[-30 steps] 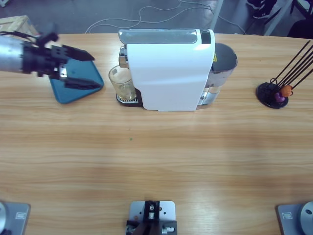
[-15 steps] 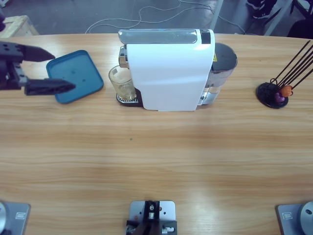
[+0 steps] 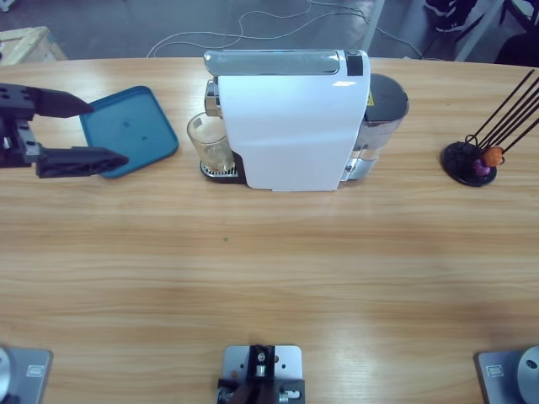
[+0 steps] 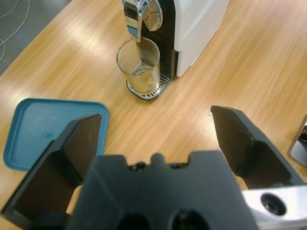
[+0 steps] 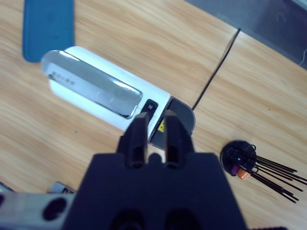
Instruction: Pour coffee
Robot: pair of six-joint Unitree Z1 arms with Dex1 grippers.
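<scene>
My left gripper (image 3: 80,130) hangs with jaws spread wide, empty, over the blue tray's (image 3: 139,126) edge; the glass (image 3: 208,141) of coffee (image 4: 142,83) stands beyond, under the machine's (image 3: 290,118) spout; my right gripper (image 5: 152,133), pinched closed, hovers high above.

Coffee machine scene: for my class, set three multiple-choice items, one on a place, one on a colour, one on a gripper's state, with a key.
1. Where is the glass tumbler?
A. under the coffee machine spout
B. on the tray
C. in a gripper

2. What colour is the tray?
A. red
B. teal blue
C. white

3. How is the left gripper?
A. shut on the tumbler
B. shut, empty
C. open, empty

Key: 1 A, it stands on the drip grate below the spout. 2 B, plainly blue. 3 C, jaws spread with nothing between.
</scene>
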